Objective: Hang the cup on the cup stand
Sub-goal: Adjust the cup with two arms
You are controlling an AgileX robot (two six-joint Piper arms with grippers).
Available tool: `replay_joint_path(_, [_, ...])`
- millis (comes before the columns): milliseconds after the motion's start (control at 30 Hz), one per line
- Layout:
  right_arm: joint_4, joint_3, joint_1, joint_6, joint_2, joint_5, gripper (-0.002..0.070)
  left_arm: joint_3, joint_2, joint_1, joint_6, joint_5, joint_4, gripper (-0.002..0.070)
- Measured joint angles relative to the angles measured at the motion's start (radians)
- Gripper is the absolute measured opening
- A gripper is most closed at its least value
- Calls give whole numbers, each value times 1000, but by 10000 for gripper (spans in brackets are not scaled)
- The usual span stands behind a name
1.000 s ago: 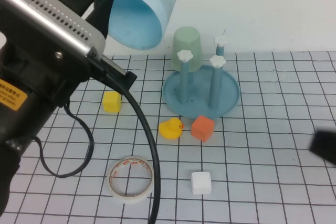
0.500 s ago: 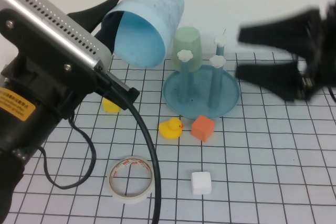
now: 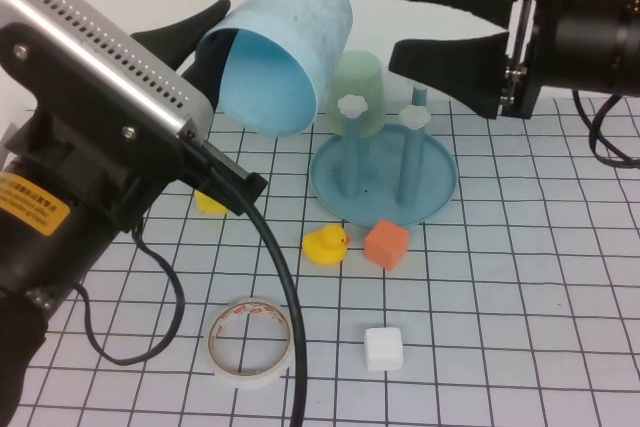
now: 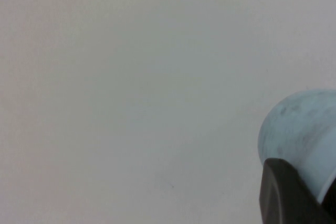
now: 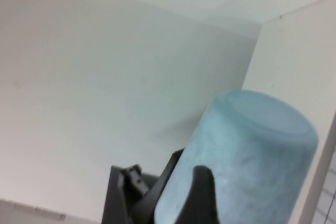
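Left gripper (image 3: 205,42) holds the cup (image 3: 285,47) tipped in the air, its fingers pinched on the rim; right gripper (image 3: 395,17) now hangs wide open facing it.

A second ago only a dark blur at the table's right edge, the right arm has swung up to the far right, level with the cup but apart from it. The cup sits a little lower and nearer the cup stand (image 3: 440,187), mouth angled toward the camera. Unmoved: green cup (image 3: 360,92) over a peg, duck (image 3: 325,244), orange block (image 3: 386,243), white block (image 3: 382,348), tape roll (image 3: 250,341), yellow block (image 3: 207,203).
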Motion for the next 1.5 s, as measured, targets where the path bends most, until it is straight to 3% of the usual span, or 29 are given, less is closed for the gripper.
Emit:
replay_joint_path(367, [0,0,1,-22,0,-119,577,0,0,0,0,0,0,6])
replay_joint_path(833, [0,0,1,-11,23,-131,579,0,0,0,0,0,0,6])
replay_joint_path(1100, [0,-5,26,-11,39,-114,680,0,0,0,0,0,0,6])
replay_joint_path(1500, [0,-78,145,-1,44,-211,692,0,29,0,29,-37,0,5])
